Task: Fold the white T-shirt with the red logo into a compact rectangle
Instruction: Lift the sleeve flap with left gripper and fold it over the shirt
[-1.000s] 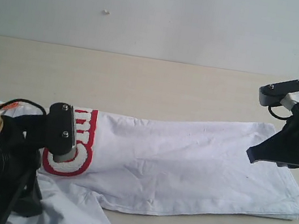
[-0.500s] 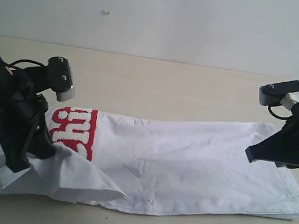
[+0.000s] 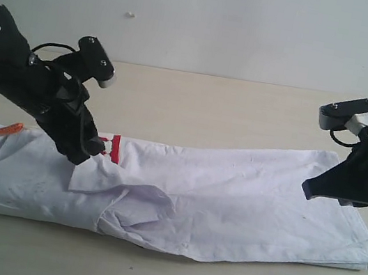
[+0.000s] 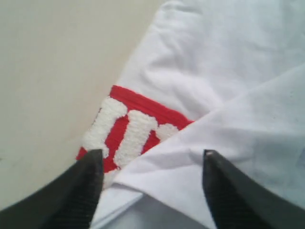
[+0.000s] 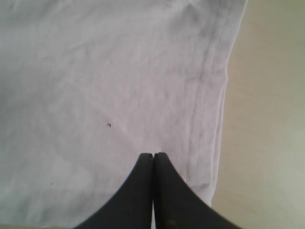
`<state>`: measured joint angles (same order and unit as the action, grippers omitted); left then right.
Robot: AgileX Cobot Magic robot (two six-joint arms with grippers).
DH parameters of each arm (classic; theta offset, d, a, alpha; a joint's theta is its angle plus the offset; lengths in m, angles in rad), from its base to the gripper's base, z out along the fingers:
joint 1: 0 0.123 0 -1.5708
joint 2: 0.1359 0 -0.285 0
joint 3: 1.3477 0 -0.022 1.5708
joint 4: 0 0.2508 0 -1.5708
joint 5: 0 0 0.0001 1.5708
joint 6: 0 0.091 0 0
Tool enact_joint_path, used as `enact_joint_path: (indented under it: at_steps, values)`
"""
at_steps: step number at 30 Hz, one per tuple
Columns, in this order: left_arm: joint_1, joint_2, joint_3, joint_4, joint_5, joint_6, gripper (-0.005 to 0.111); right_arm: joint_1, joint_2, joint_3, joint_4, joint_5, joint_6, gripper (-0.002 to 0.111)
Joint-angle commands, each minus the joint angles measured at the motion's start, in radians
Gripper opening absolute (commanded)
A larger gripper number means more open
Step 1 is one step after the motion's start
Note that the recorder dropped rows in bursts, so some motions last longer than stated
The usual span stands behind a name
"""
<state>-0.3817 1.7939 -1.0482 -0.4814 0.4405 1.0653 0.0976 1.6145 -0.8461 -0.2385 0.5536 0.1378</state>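
The white T-shirt lies along the table as a long band, with one flap folded over its left part. Only a sliver of the red logo shows past the flap's edge. My left gripper hangs just over that edge with its jaws open. In the left wrist view the flap's corner lies below the gap of the left gripper, beside the logo with its fuzzy white letters. My right gripper is shut and empty above the shirt's right end. The right wrist view shows the right gripper near the hem.
An orange neck tag sticks out at the shirt's far left. The beige table runs back to a white wall. Bare tabletop lies behind and in front of the shirt.
My left gripper lifted the near flap up and over the shirt, covering most of the logo, then opened and let the cloth go. The right arm has not moved.
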Motion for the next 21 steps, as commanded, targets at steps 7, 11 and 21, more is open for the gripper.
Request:
enact_joint_path:
  at_steps: [7, 11, 21]
  values:
    - [0.004, -0.016, -0.004, 0.07, 0.027, -0.193, 0.058, -0.005, -0.01, 0.002, 0.0, -0.001, -0.006, 0.0]
    - [0.006, -0.02, -0.004, 0.221, 0.103, -0.303, 0.016, -0.005, -0.01, 0.002, 0.002, 0.0, -0.006, 0.0]
    - [0.008, 0.035, 0.03, 0.244, 0.103, -0.346, 0.0, -0.005, -0.01, 0.002, 0.028, 0.004, -0.019, 0.0]
